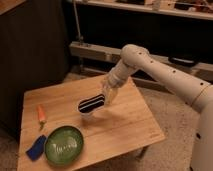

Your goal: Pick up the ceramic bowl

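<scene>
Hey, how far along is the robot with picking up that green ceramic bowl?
Nothing looks done yet: the ceramic bowl sits untouched on the wooden table, near its front left corner. In hand: the hand is over the table's middle, beside the striped cup and well apart from the bowl. Left: reach the bowl, grip it and lift.

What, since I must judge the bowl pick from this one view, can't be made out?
Camera view:
1. The gripper, beside the striped cup and away from the ceramic bowl: contact with the cup is hidden where they overlap.
2. Inside of the ceramic bowl: washed out by glare.
3. The carrot: too small to show fine detail.
4. Near-left corner of the table: cut by the bottom edge.
</scene>
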Robot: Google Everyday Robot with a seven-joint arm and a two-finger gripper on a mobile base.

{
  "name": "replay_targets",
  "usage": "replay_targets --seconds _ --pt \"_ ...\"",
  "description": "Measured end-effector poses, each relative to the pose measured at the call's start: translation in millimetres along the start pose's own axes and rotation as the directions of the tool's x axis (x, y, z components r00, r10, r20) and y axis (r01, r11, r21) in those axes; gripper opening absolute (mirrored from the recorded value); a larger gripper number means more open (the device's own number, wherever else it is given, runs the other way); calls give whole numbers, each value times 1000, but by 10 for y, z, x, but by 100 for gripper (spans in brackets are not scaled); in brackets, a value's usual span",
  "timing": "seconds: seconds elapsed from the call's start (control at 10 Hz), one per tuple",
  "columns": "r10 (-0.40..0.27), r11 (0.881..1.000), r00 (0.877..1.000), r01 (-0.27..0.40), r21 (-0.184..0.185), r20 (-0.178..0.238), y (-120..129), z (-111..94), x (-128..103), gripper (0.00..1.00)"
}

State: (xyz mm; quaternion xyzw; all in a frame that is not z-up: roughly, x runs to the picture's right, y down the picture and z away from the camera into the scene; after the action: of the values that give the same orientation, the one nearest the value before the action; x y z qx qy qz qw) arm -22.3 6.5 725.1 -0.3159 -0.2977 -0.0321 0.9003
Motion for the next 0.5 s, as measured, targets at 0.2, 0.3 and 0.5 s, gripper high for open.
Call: replay_targets --seconds 0.2,0.3,0.5 --pt "-241 970 970 241 -32 25 -3 35 -339 80" --pt "-356 932 933 358 -61 47 30 44 -463 80" --pt "-542 824 835 550 -136 95 100 110 -689 80"
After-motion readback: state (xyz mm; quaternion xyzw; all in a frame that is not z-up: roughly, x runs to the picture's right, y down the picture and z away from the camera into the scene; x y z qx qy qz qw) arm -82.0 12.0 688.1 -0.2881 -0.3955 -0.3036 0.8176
